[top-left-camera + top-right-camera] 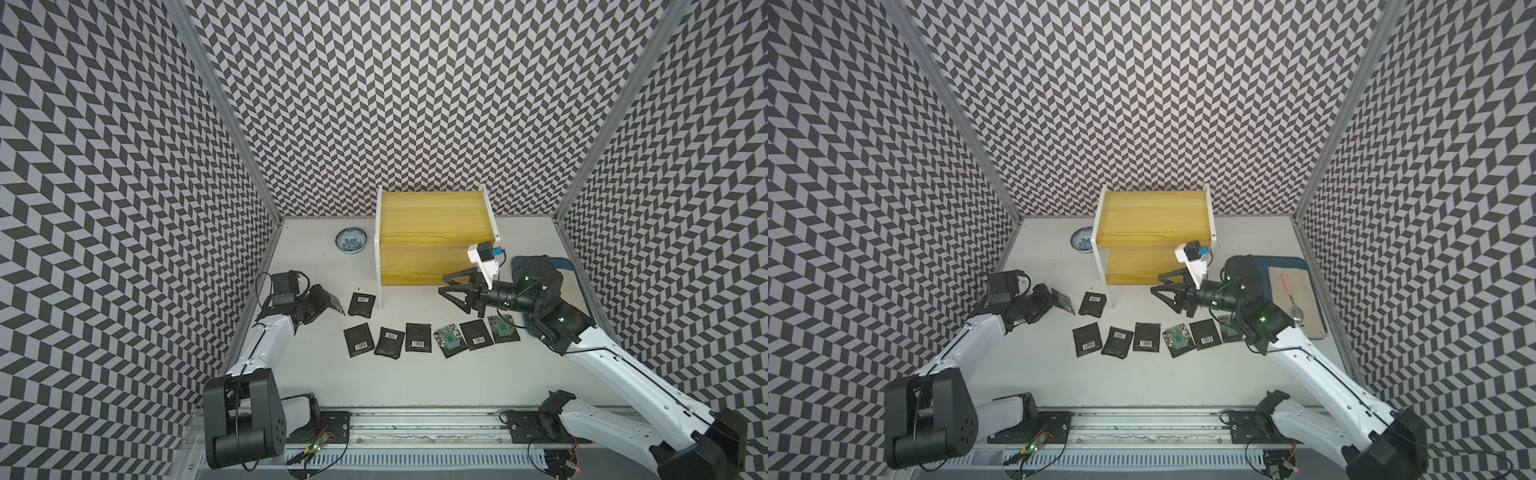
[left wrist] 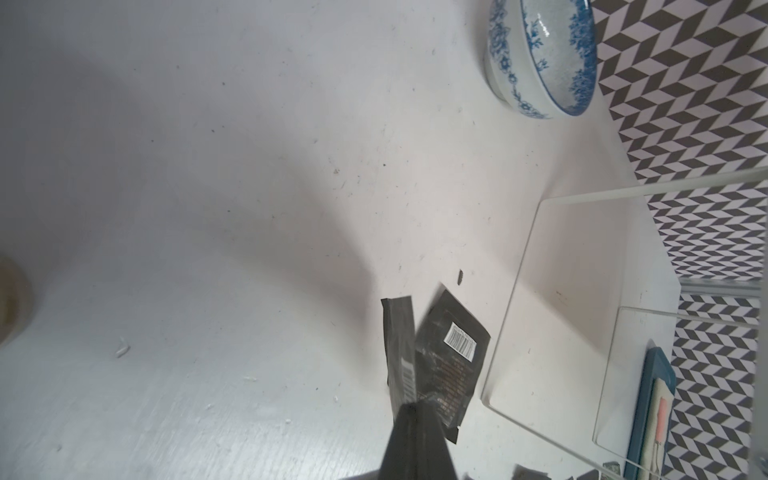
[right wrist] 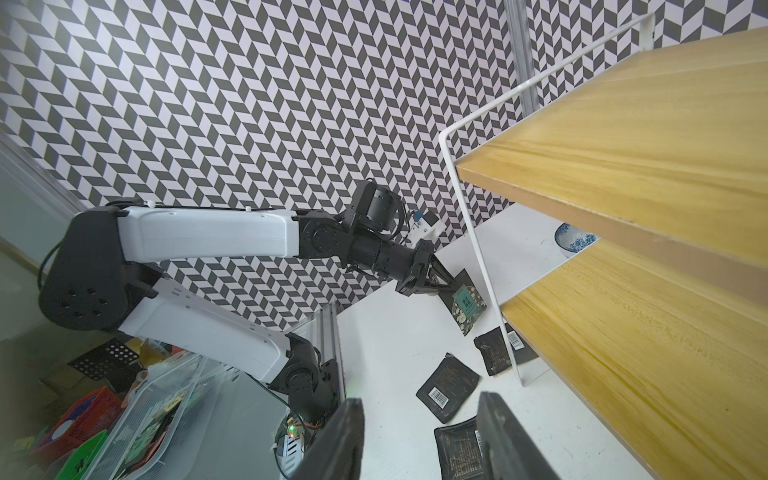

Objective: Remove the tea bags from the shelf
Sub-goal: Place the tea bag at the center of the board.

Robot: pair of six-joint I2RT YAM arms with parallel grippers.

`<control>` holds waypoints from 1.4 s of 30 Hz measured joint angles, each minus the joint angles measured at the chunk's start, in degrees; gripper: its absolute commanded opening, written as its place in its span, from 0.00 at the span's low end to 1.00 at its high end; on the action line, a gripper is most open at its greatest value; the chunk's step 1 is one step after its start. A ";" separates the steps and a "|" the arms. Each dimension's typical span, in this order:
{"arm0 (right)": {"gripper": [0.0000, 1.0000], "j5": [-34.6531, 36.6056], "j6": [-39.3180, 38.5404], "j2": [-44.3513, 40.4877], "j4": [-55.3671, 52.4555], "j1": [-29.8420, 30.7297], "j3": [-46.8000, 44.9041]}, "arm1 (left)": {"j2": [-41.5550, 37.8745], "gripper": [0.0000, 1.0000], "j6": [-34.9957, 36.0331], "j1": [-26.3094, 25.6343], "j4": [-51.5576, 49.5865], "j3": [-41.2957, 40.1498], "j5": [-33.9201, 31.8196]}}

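The shelf (image 1: 434,216) has yellow wooden boards with visible grain, in smooth white frames (image 1: 378,266). The tea bags (image 1: 418,332) look like crinkled, slightly glossy film with paper labels (image 1: 419,344). The bowl (image 2: 505,70) is glossy glazed ceramic. The worktop (image 1: 415,386) is matt white, speckled.

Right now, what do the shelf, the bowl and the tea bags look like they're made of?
Shelf: yellow-stained wood boards, grain streaks visible; thin white side frames, probably painted metal. Bowl: glazed ceramic, likely, glossy white with blue floral print. Tea bags: crinkled black foil or plastic film, faint sheen, stuck-on barcode labels.
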 measured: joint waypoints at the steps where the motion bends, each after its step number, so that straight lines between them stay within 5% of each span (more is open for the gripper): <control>1: 0.48 0.00 0.02 0.00 0.00 0.00 -0.04 | 0.57 0.01 -0.09 0.02 0.28 0.00 -0.20; 23: 0.48 0.00 1.03 -0.37 1.01 0.00 -0.90 | 3.21 0.26 -0.55 2.16 0.68 -0.09 -4.61; 42: 0.50 0.50 1.07 -1.09 1.29 0.00 -1.40 | -4.31 0.35 -0.31 2.38 -4.74 0.68 -7.87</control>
